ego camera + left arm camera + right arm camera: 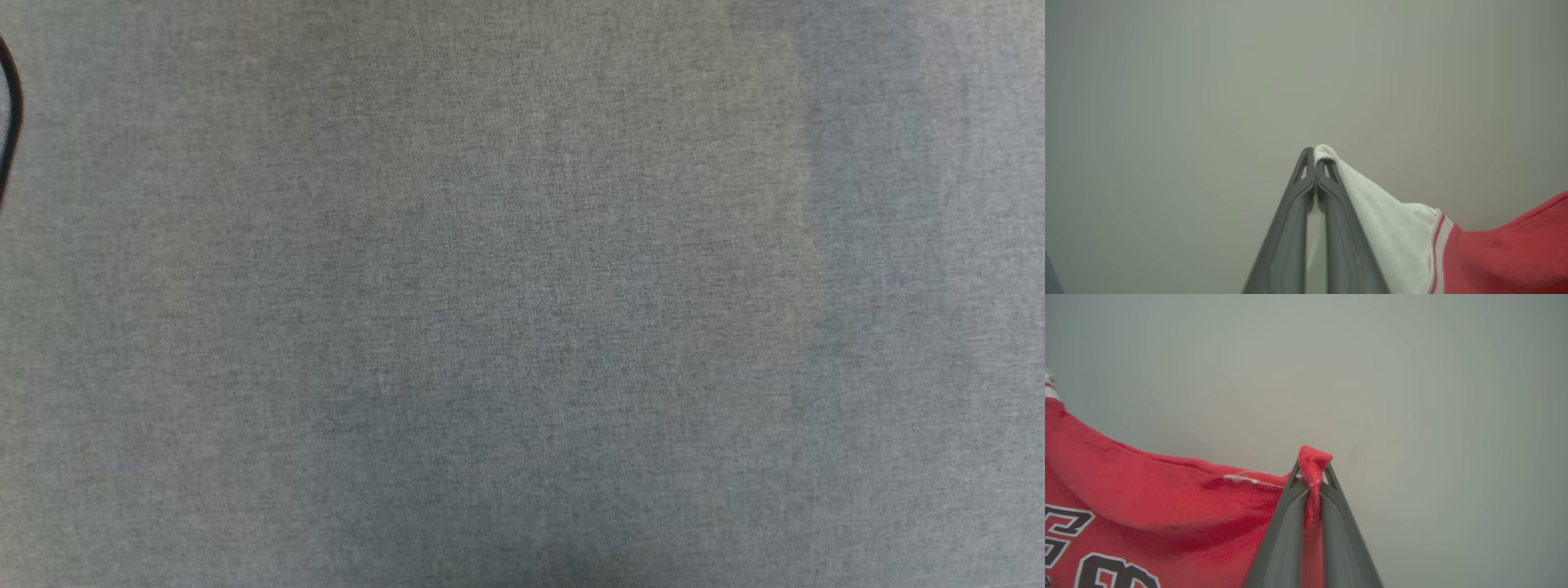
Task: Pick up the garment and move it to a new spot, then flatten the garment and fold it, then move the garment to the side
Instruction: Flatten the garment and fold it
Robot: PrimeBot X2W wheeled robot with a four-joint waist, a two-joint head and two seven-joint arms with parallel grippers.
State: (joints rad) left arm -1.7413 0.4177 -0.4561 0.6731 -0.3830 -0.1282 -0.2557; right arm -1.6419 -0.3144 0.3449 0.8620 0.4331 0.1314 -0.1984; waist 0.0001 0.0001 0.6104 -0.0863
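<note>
Left wrist view: left gripper (pixel 1314 157) pinches the garment (pixel 1506 253); right wrist view: right gripper (pixel 1311 467) clamps its red edge.

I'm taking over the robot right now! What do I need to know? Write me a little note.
The left pincer is shut on the garment, gripping its white sleeve.
The right pincer is shut on a red bit of the garment's edge.
The garment hangs stretched between both pincers, seemingly lifted off the grey cloth surface.
Done: the pick-up.
Left: lay it at a new spot, flatten it, fold it, move it to the side.
</note>
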